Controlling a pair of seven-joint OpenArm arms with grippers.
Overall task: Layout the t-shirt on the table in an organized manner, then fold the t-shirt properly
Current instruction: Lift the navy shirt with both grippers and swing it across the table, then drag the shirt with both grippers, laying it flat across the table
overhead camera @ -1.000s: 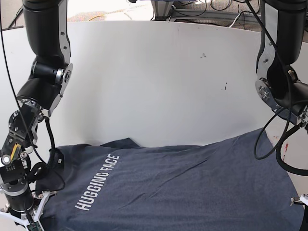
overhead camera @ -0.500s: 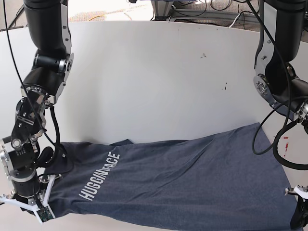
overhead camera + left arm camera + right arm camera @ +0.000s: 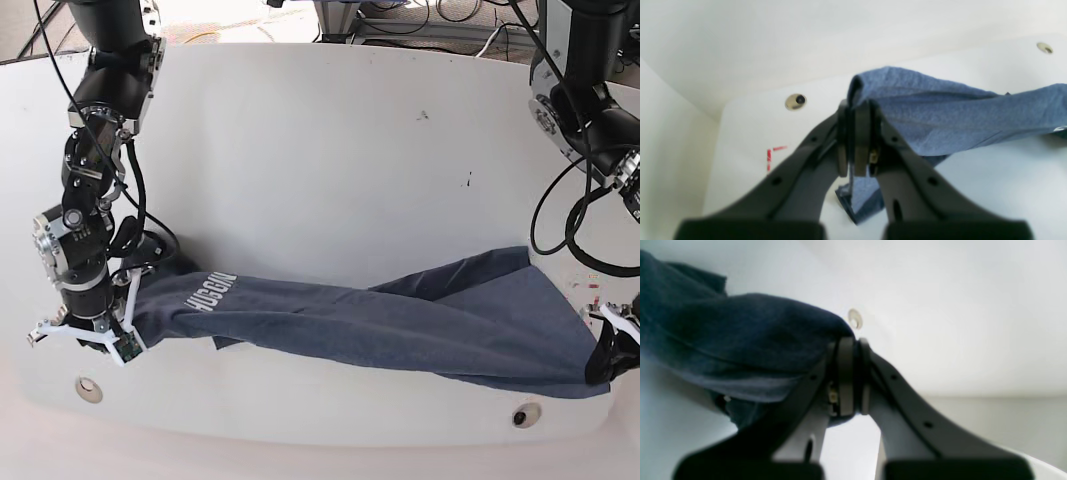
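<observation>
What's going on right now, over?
Both end effectors shut on the t-shirt: left end effector, right end effector. Shirt stretched between them, sagging onto the table. Nothing in the way.

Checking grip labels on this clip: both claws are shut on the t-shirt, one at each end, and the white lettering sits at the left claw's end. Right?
Not quite. The lettering sits at the right claw's end, on the left side of the base view. The rest holds: both that claw and the left claw are shut on the t-shirt, one at each end.
</observation>
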